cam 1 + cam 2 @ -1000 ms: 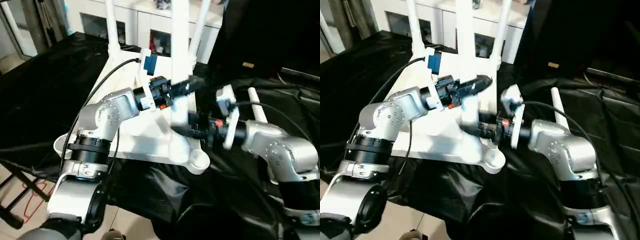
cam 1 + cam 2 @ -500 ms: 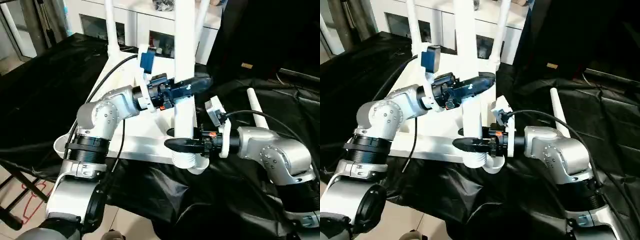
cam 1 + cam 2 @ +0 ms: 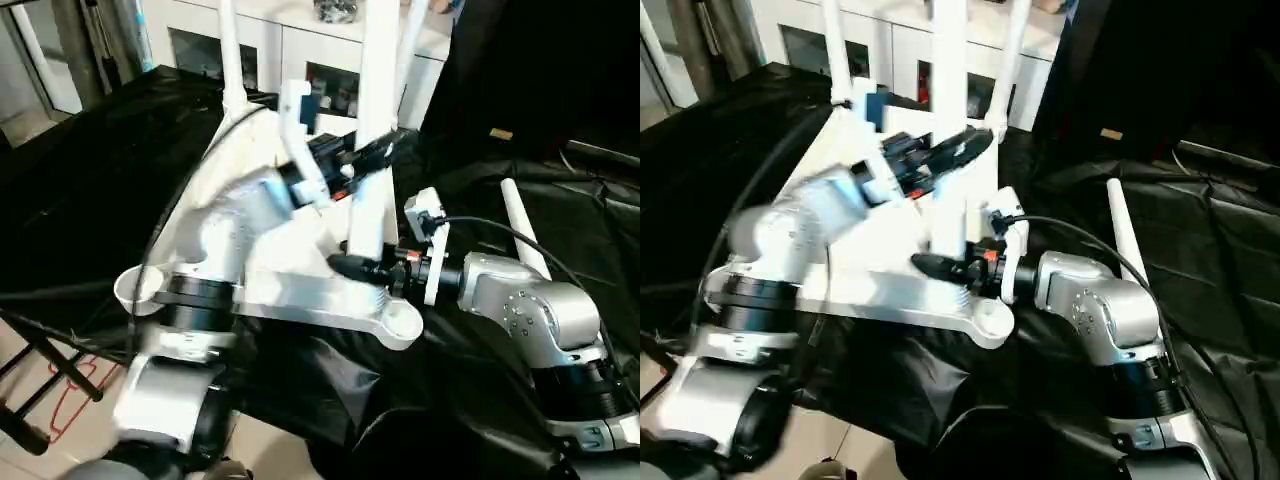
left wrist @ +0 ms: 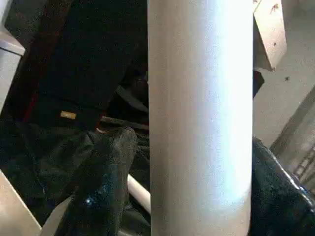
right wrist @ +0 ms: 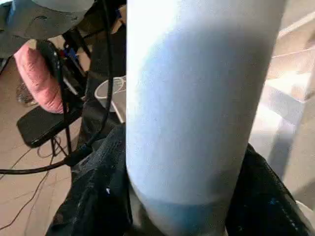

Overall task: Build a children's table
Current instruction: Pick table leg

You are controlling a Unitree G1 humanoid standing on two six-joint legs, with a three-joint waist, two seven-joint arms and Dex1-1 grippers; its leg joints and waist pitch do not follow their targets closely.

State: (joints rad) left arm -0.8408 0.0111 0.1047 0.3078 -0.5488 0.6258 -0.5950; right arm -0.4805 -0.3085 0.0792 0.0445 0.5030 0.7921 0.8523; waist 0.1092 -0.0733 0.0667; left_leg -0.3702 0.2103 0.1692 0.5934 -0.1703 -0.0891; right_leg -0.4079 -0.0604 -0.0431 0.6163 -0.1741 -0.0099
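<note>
The children's table's white tabletop (image 3: 290, 292) lies upside down on black cloth. Two legs (image 3: 229, 60) stand in its far corners. Both grippers are at a third leg (image 3: 375, 80), which stands upright. My left gripper (image 3: 372, 158) is open around it higher up; one finger (image 4: 106, 187) stands slightly off the tube (image 4: 197, 123). My right gripper (image 3: 352, 266) is shut on its lower end (image 5: 197, 98), with both fingers (image 5: 98, 196) pressed to it. The near right corner socket (image 3: 402, 320) shows empty, just in front of the leg's foot. Another leg (image 3: 522, 228) lies loose at the right.
The black-draped work table (image 3: 80, 180) falls away at its front edge to a tiled floor. A black folding frame (image 3: 40, 370) stands at the lower left. White cabinets (image 3: 200, 45) and a tall black case (image 3: 540, 70) are behind.
The left gripper's fingers have eased off the upright leg while the right keeps its grip low down. The leg's foot now sits a little behind the near right socket. The camera has shifted.
</note>
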